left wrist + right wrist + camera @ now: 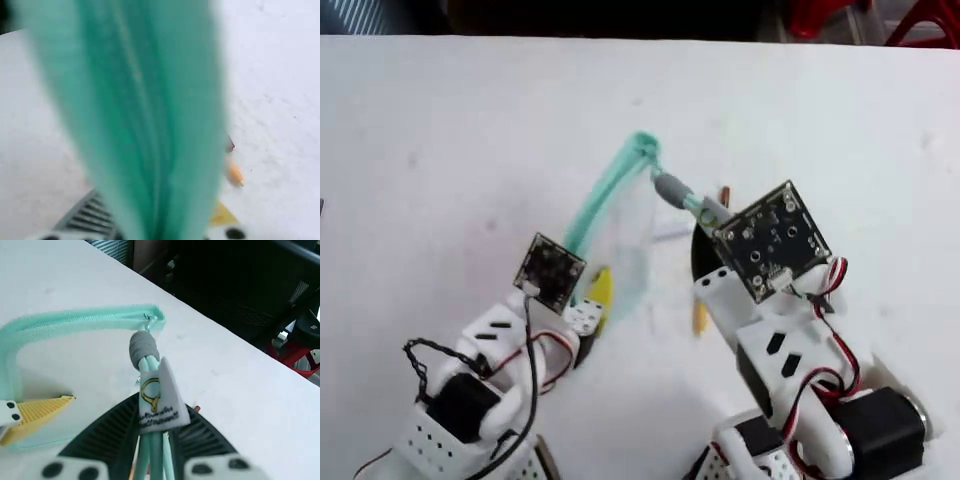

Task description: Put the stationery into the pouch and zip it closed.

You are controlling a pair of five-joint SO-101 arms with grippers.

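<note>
The pouch (628, 255) lies in the middle of the white table (460, 130). Its green zipper (603, 190) curves along one side. The left gripper (592, 305) pinches the pouch's near end. The right gripper (705, 213) is clamped on the zipper's pull cord (150, 362), by a grey bead (144, 349) and a white tag (159, 402). A pencil (700, 318) lies beside the pouch, partly hidden under the right arm.
</note>
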